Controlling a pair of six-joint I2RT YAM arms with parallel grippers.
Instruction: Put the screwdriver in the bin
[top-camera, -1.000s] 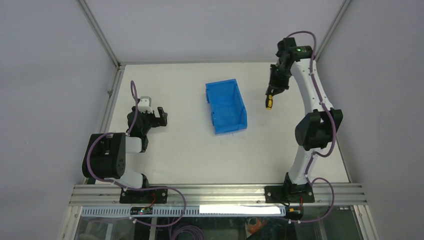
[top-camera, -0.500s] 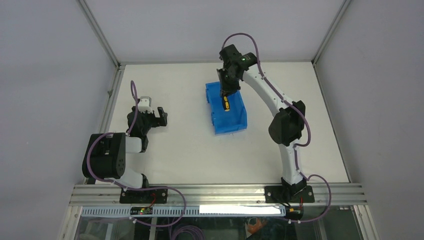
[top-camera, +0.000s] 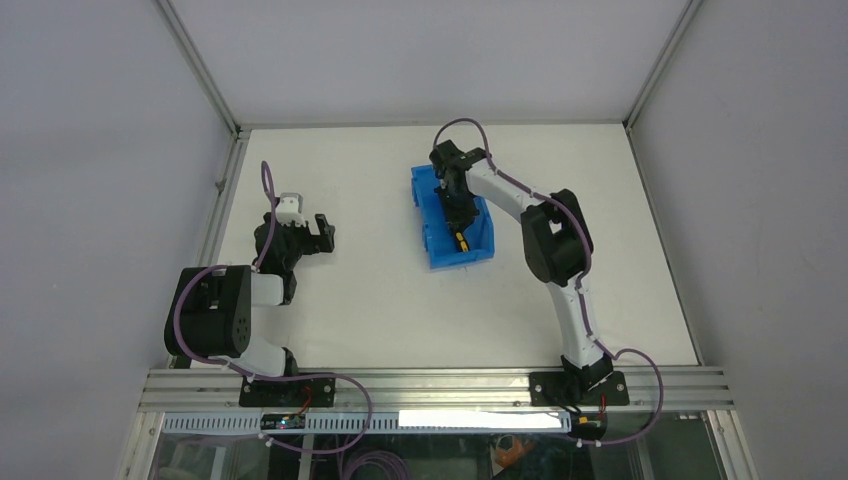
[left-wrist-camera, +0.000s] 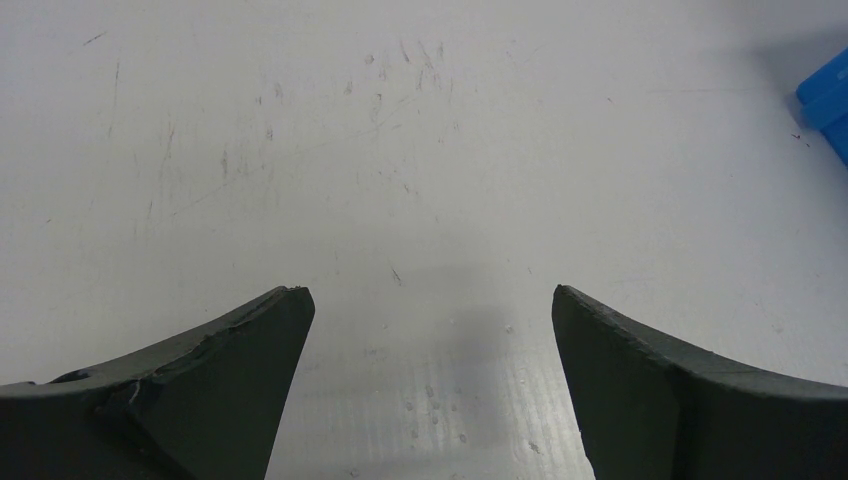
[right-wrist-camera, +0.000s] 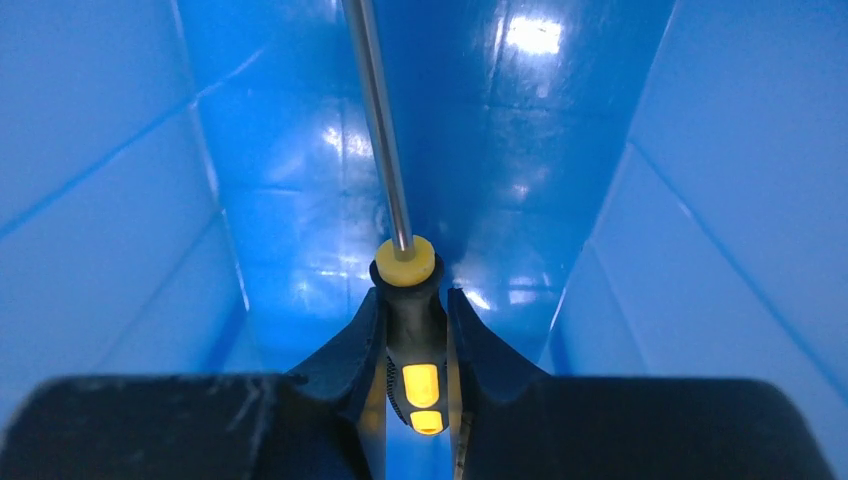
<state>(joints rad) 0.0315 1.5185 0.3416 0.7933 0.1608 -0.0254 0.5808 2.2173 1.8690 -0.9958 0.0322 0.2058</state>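
Toward the far edge of the table (top-camera: 380, 310), about midway between its left and right edges, the right gripper (right-wrist-camera: 412, 300) reaches down inside the bin (top-camera: 428, 215), its two fingers pinching the black-and-yellow handle of the screwdriver (right-wrist-camera: 404, 265). In the right wrist view the thin metal shaft runs straight ahead of the fingers, with blue walls rising on both sides and the bin's glossy floor beneath; whether the tool touches that floor cannot be told. From above, the yellow of the handle shows within the bin's walls, toward its lower front end. Near the left edge, well apart from the bin, the left gripper (left-wrist-camera: 430, 300) hangs over bare table with its fingers spread wide and nothing between them.
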